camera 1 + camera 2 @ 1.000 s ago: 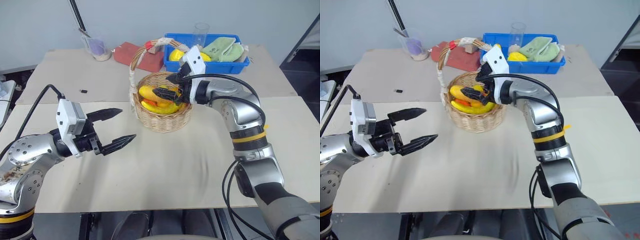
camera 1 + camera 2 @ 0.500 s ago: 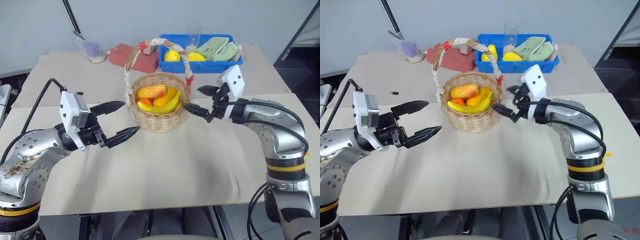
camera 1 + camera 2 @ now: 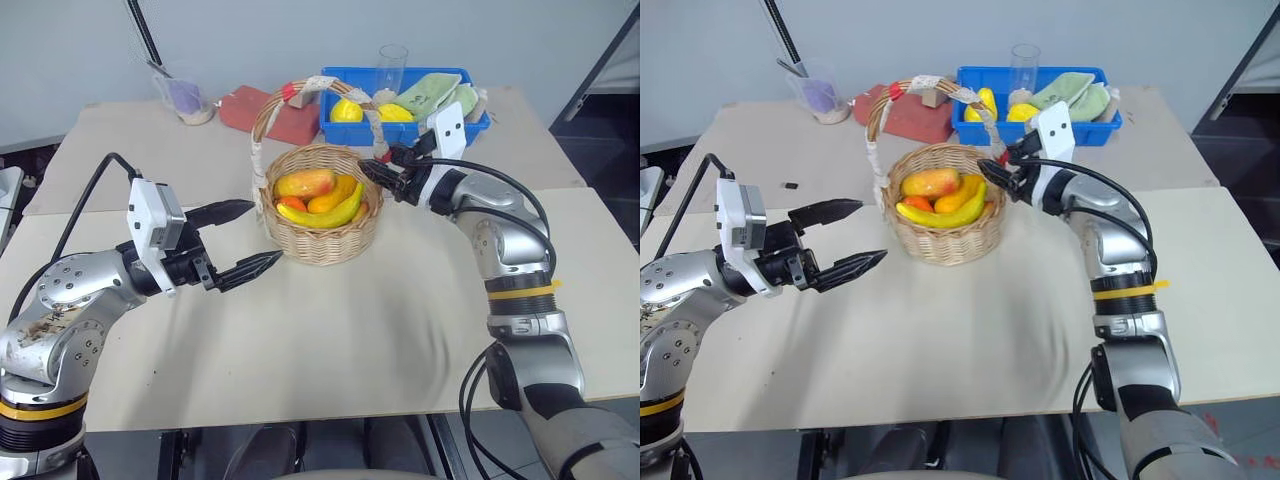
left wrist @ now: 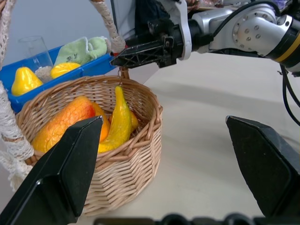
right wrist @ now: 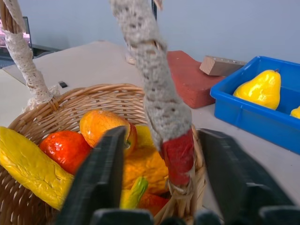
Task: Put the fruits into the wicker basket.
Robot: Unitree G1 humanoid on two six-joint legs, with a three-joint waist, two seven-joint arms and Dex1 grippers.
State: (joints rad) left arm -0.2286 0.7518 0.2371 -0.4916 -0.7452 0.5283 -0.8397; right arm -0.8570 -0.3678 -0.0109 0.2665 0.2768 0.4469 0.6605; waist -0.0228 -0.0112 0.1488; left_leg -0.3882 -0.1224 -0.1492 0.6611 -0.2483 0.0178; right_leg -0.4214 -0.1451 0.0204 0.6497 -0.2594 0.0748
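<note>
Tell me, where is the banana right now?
The banana lies inside the wicker basket mid-table, beside the mango.

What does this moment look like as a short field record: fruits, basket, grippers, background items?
fruits: banana and mango lie inside the basket
basket: wicker basket, upright on the table
right gripper: fingers straddle the handle's red-taped base, not shut on it
left gripper: open, beside the basket, holds nothing
background: blue bin behind the basket

Bright, even light; soft shadows
</note>
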